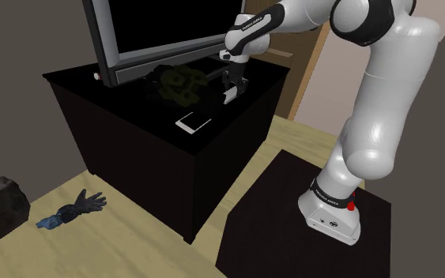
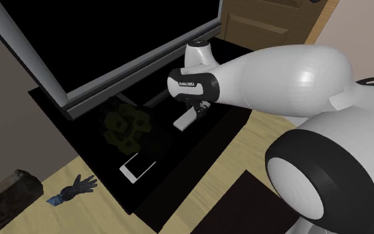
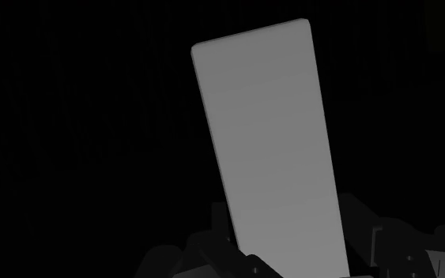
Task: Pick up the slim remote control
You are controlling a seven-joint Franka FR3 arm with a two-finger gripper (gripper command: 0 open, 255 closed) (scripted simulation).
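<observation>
The slim remote [image 3: 264, 134] is a flat, plain grey slab that runs out between my black fingers [image 3: 213, 249], which clasp its near end. My gripper [image 1: 232, 85] is shut on it over the back right part of the black TV cabinet [image 1: 133, 126]. The remote [image 1: 230, 96] hangs from the fingers just above the cabinet top. In the second exterior view the remote [image 2: 184, 120] shows as a light bar tilted under the gripper [image 2: 196, 110], in front of the TV's lower edge.
A large dark TV [image 1: 157, 31] stands at the back of the cabinet. An olive lumpy object [image 1: 178, 84] lies beside the gripper, and a white-framed flat device [image 1: 193, 123] nearer the front edge. A dark glove [image 1: 77, 208] lies on the wooden floor.
</observation>
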